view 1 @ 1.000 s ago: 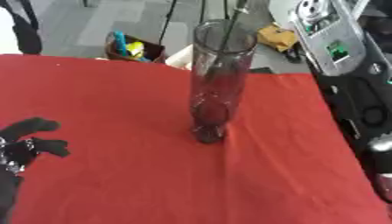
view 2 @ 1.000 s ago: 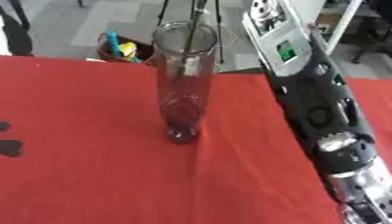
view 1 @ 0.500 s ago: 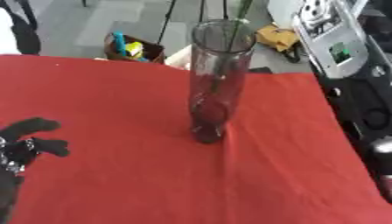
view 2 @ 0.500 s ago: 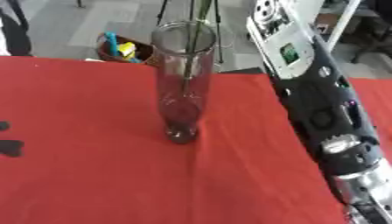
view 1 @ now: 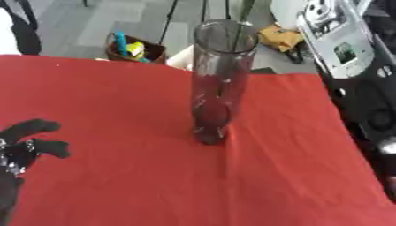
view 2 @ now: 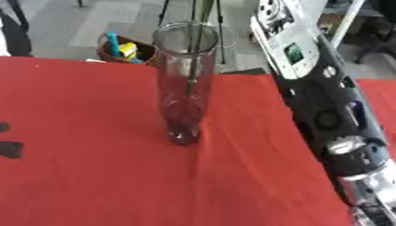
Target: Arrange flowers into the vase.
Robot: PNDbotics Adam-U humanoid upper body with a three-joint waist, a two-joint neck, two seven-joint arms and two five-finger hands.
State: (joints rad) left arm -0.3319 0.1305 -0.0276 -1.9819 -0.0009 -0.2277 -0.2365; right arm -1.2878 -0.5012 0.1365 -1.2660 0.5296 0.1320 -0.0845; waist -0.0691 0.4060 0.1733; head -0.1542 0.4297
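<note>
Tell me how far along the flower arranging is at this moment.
Under way: one green stem reaches down through the mouth of the tall glass vase, which stands upright on the red tablecloth. The right arm extends up past the frame, its hand unseen. The left hand rests idle, holding nothing. No other flowers show on the table.

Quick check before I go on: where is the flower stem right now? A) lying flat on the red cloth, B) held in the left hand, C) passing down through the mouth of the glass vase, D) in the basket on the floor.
C: the green stem comes down from above through the open rim and into the upright glass vase; the left hand holds nothing, at the left above the red cloth.
</note>
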